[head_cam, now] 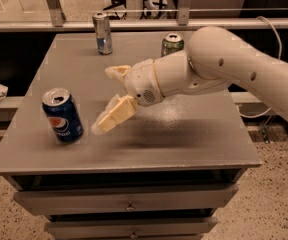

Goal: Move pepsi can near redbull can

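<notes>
The pepsi can [62, 115], dark blue with a round red-white-blue logo, stands upright near the front left of the grey table [184, 139]. The redbull can [102, 33], slim and silver with a blue band, stands upright at the table's back edge, left of centre. My gripper [106, 98] hangs over the table just right of the pepsi can, open and empty, with its cream fingers [113, 118] spread and pointing left toward the can. It does not touch the can.
A green can [172, 44] stands at the back, right of the redbull can and partly behind my white arm [219, 66]. A metal railing [149, 24] runs behind the table. Drawers sit below the front edge [129, 204].
</notes>
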